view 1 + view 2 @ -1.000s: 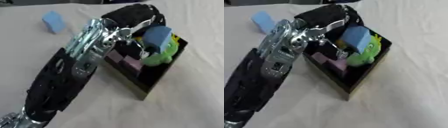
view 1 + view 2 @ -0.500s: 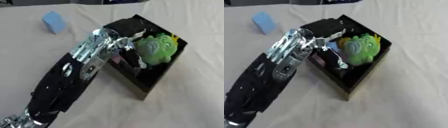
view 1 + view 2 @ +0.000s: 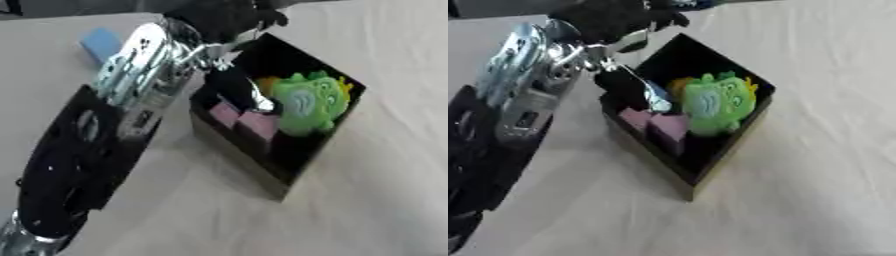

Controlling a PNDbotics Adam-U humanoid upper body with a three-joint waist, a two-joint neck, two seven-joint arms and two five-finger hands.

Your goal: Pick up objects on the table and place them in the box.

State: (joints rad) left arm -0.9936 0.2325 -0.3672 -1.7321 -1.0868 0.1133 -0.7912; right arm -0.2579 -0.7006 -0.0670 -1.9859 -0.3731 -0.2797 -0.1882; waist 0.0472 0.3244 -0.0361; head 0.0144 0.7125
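The black box [image 3: 289, 167] sits on the table [image 3: 367, 210], turned so 1 corner points toward the camera. Inside it a green plush toy [image 3: 306, 102] lies against the right-hand wall, with a bit of orange-yellow showing along its upper edge. To its left, near the front-left wall, are 2 pink blocks [image 3: 245, 120], side by side. Between the plush and the left wall a dark finger of the left hand shows over the box, with a silver tip.

A blue block [image 3: 101, 42] lies on the table outside the box, well apart from it, beyond the box's far-left side and partly hidden by the arm.

The left hand [image 3: 223, 17] shows as a dark mass above the box's far corner, at the top of both views. It is above the rim, not inside the box, and touches neither the plush nor the pink blocks. It is blurred, but its fingers are open; nothing can be seen held in it. It lies between the blue block and the box's far corner.

The left arm [image 3: 96, 145] runs from the lower-left corner up to the hand, black below and silver at the wrist, passing just beside the box's left wall.
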